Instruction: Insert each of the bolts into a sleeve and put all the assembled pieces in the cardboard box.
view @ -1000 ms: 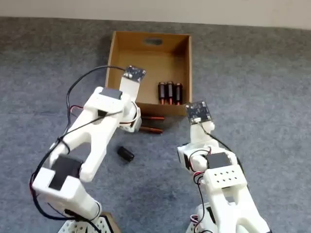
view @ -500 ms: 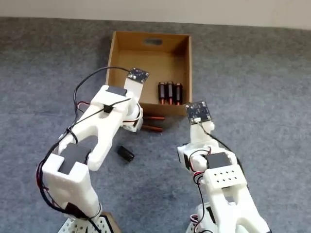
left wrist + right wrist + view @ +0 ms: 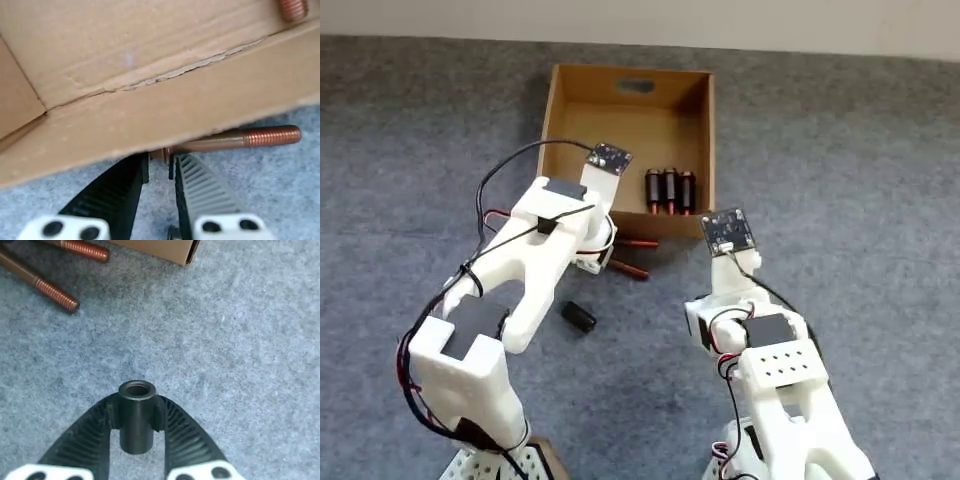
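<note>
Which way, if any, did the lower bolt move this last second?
Yes. The lower bolt swung its threaded end away from the cardboard box.

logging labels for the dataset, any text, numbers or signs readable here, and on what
No text can be read in any view.
The wrist circuit boards may carry marks, too small to read.
The cardboard box, bolt and sleeve show no print.

The left arm point(image 3: 545, 240) has pushed farther toward the box point(image 3: 556, 110), its wrist now over the near wall. The bolt point(image 3: 635, 270) nearer the arms has swung from level to slanted, its free end dropping away from the box.
</note>
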You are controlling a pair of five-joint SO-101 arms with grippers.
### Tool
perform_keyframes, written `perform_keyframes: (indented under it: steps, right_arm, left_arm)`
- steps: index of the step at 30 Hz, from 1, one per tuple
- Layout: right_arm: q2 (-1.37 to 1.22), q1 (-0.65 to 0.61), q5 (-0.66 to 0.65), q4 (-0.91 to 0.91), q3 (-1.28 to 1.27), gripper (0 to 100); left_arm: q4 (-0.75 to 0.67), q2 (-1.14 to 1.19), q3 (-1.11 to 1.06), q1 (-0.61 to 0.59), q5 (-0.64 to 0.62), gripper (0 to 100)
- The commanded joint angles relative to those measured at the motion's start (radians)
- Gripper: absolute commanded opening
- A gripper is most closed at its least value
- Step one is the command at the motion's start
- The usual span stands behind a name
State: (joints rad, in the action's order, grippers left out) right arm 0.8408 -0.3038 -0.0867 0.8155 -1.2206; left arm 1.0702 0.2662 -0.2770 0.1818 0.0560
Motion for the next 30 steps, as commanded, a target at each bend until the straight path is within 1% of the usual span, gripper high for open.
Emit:
perform_keyframes:
  steps: [1, 7, 12, 21, 24, 27, 30]
  right_arm:
    - [0.021, 0.01, 0.009, -0.018, 0.004, 0.6]
    - [0.021, 0.01, 0.009, -0.018, 0.004, 0.6]
    - [0.021, 0.01, 0.009, -0.018, 0.004, 0.6]
    - [0.021, 0.01, 0.009, -0.018, 0.004, 0.6]
    - [0.021, 0.01, 0.009, -0.018, 0.004, 0.6]
    - [0.021, 0.01, 0.008, -0.018, 0.004, 0.6]
    - [0.021, 0.01, 0.008, -0.018, 0.004, 0.6]
  left_arm:
    - [0.006, -0.013, 0.002, 0.002, 0.006, 8]
    - [0.008, -0.013, 0.002, 0.002, 0.006, 8]
    - [-0.002, -0.012, 0.01, 0.004, 0.003, 3]
    - [-0.012, -0.012, 0.002, 0.002, 0.006, 3]
    - [0.041, -0.013, 0.01, -0.012, 0.008, 3]
    - [0.072, -0.054, -0.002, -0.021, 0.009, 3]
    - [0.064, -0.15, -0.064, -0.033, 0.011, 3]
